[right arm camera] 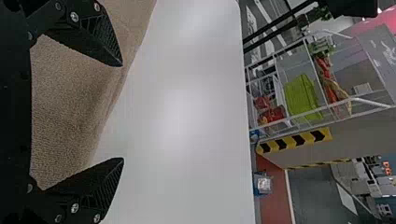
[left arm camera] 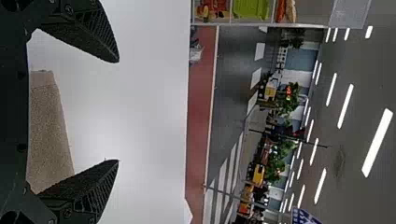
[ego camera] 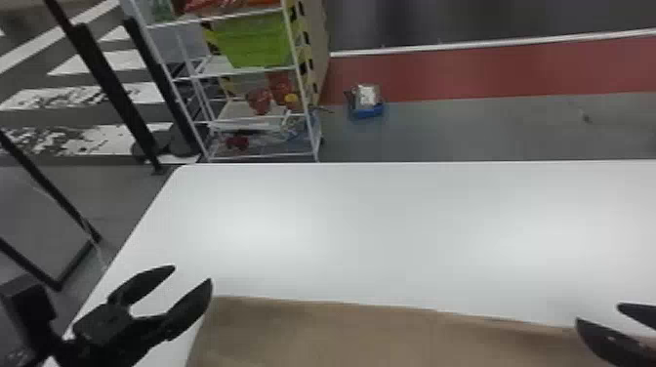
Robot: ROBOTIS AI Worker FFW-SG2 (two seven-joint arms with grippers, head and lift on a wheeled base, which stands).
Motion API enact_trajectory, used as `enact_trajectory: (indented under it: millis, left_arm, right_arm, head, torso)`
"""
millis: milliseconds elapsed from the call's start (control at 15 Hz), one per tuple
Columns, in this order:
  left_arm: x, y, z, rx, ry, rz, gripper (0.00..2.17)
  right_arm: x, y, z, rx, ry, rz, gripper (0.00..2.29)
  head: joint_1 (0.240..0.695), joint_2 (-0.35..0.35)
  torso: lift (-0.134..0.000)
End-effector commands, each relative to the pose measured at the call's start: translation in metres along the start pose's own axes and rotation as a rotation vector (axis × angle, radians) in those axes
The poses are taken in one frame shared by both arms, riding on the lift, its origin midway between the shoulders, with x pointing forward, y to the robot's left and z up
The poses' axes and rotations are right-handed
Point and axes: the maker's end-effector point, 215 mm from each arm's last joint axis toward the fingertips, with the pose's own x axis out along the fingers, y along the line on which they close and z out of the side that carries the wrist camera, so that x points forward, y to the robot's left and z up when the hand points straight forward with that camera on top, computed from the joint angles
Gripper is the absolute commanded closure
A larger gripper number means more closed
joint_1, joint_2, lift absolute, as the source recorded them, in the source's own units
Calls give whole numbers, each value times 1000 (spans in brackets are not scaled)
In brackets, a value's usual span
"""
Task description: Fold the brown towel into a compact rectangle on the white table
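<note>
The left gripper (ego camera: 193, 274) and right gripper (ego camera: 598, 313), both spread and empty, hang by the brown towel (ego camera: 341, 334); a fold seems due, calling for pinching its edge.

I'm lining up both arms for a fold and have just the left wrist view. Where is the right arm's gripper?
Observer: The right gripper is at the lower right of the head view, by the right-hand part of the brown towel.

Operator: Are its jaws closed on anything?

Observer: No, the right wrist view has them standing wide apart.

Operator: And how does the towel's far edge run between the two arms?

Observer: In the head view it crosses the white table from beside the left gripper over to the right one, slanting a little nearer the robot toward the right.
</note>
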Motion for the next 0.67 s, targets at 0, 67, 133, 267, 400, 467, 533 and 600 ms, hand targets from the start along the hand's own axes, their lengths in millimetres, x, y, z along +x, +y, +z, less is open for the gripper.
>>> enact_trajectory:
  millis: [0, 67, 133, 267, 400, 467, 533, 600]
  left_arm:
    - [1, 0, -4, -7, 9, 1, 130]
    - [0, 0, -9, -11, 25, 5, 130]
    - [-1, 2, -15, -14, 47, 13, 130]
    - [-6, 5, -21, -18, 64, 22, 124]
    - [-13, 8, -32, -52, 102, 35, 130]
    - [-17, 8, -39, -70, 125, 39, 124]
    - [-19, 7, -43, -73, 135, 41, 124]
    - [-22, 8, -47, -78, 147, 49, 124]
  right_arm:
    - [0, -2, -2, 2, 5, -1, 178]
    - [-1, -3, -2, 2, 5, -2, 178]
    - [-2, -4, -2, 2, 4, -3, 178]
    - [-8, -8, 0, 9, -3, -7, 178]
    - [-12, -13, 0, 7, -1, -17, 178]
    - [-13, -15, -1, 5, 3, -24, 178]
    - [-17, -19, -2, 3, 5, -35, 178]
    - [-21, -21, -2, 3, 5, -39, 178]
  head:
    - [695, 211]
    - [695, 209]
    - [695, 208]
    - [695, 207]
    - [695, 207]
    - [695, 206]
    - [695, 205]
    - [695, 205]
  torso:
    - [-124]
    - [-124]
    - [-124]
    - [-124]
    - [-124]
    - [-124]
    - [-124]
    - [-124]
